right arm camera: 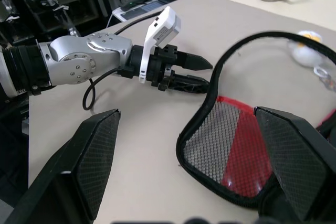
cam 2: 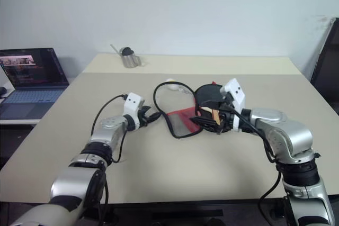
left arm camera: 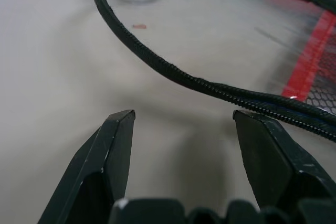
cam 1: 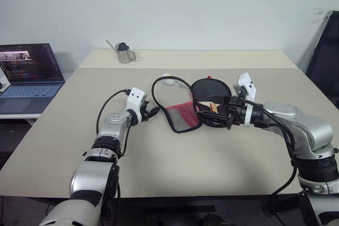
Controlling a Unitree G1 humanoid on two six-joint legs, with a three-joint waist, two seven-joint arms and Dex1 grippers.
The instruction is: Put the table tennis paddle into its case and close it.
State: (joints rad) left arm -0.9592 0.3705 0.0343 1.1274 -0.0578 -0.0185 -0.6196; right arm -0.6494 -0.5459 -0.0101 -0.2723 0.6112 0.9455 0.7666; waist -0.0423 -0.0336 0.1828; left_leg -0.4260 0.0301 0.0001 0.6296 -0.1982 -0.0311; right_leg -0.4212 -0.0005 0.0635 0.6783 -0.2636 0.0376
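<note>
The case [cam 1: 183, 117] lies open in the middle of the table, its red and mesh panel facing up inside a black zipper rim [left arm camera: 210, 85]. Just left of that rim, my left gripper [cam 1: 154, 111] hovers open, and the rim [right arm camera: 231, 150] runs past its fingertips [left arm camera: 121, 124]. From the right, my right gripper [cam 1: 201, 114] reaches in low over the case, jaws wide and holding nothing. The table tennis paddle shows its tan handle [cam 1: 214, 107] beside that gripper. A black round shape [cam 1: 210, 91] rises above the handle; I cannot tell whether it is the paddle's face or the case's flap.
A small white keychain charm lies just behind the case. A metal cup [cam 1: 125, 54] stands at the table's far side. An open laptop [cam 1: 29, 75] sits on a side table to the left. A black chair [cam 1: 326, 59] stands at the right.
</note>
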